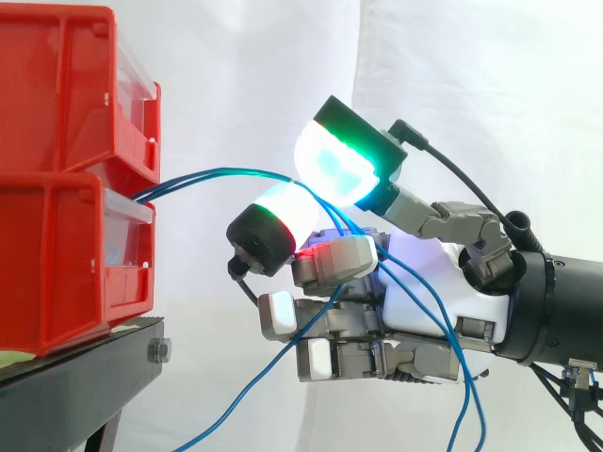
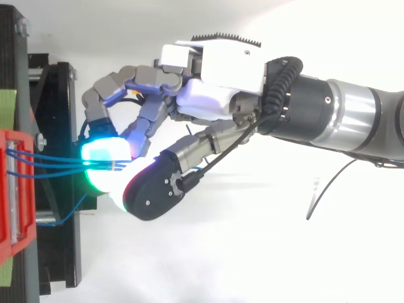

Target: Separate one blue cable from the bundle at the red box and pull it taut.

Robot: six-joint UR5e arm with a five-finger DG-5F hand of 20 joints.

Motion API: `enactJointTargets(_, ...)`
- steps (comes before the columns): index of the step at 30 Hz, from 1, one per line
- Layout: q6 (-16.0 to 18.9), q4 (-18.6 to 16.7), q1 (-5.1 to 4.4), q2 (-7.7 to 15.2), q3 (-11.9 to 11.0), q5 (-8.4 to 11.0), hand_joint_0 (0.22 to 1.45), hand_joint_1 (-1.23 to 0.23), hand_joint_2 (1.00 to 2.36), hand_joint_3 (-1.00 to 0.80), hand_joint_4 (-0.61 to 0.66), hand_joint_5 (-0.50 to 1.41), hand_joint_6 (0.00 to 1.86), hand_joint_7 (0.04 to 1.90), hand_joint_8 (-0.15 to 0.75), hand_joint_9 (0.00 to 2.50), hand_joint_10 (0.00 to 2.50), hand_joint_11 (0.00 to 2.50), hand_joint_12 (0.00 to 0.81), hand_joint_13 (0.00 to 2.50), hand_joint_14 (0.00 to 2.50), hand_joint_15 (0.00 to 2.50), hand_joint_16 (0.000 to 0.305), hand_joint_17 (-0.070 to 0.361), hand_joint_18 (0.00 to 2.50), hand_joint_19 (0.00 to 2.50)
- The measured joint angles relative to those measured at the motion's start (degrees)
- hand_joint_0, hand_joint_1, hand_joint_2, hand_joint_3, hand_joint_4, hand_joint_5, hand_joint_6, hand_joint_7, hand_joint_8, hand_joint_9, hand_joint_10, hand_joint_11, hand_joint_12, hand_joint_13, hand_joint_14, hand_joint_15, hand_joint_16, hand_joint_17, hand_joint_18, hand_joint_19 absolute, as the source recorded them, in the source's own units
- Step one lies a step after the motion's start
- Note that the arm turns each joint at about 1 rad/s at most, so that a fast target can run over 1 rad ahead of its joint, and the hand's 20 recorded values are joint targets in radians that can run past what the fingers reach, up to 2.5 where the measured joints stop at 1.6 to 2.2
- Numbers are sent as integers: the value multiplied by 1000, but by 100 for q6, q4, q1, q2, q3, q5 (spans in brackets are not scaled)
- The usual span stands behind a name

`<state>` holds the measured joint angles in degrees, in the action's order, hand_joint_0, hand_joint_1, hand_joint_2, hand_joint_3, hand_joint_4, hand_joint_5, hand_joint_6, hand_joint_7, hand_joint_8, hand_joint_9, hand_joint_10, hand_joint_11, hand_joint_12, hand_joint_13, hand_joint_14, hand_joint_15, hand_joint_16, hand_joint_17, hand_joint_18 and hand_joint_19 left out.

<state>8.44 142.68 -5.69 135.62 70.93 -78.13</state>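
Observation:
Two red boxes (image 1: 57, 273) are stacked on a black stand at the left. Several thin blue cables (image 1: 226, 174) leave the gap between the boxes and arc right to my hand (image 1: 424, 282). My fingers are curled. Two thick glowing fingertips (image 1: 339, 160) close on the cables from above and below, a short way right of the boxes. Past the pinch, the cables drape down over the palm and hang below it as loose strands (image 1: 236, 400). From above, the cables (image 2: 50, 163) run nearly level from the red box (image 2: 12, 189) into the glowing pads of the hand (image 2: 214, 95).
The black stand (image 1: 85, 363) carries the boxes, with a bolt on its front edge; from above, the stand (image 2: 57, 126) lies just left of the fingertips. A white curtain hangs behind. The arm comes in from the right.

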Motion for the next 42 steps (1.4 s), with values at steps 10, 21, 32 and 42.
enactJointTargets(10, -7, -3, 1, 0, 0, 13, 644, -704, 1001, -485, 66, -148, 865, 1326, 308, 1374, 32, 1545, 415, 1048, 26, 722, 51, 115, 933, 869)
enactJointTargets(21, -33, -4, 0, 2, 0, 1, 510, -534, 1000, -500, 114, -134, 743, 1252, 345, 1271, 32, 1354, 441, 1013, 24, 690, 58, 130, 953, 854)
enactJointTargets(32, -35, -4, -2, 3, 0, 0, 560, -550, 1000, -500, 97, -133, 727, 1257, 326, 1247, 33, 1349, 425, 988, 26, 690, 54, 122, 903, 868)
enactJointTargets(42, -14, -4, 5, 1, 0, 14, 634, -602, 1013, -352, 83, -140, 713, 1284, 315, 1223, 35, 1344, 423, 977, 25, 697, 53, 119, 887, 871)
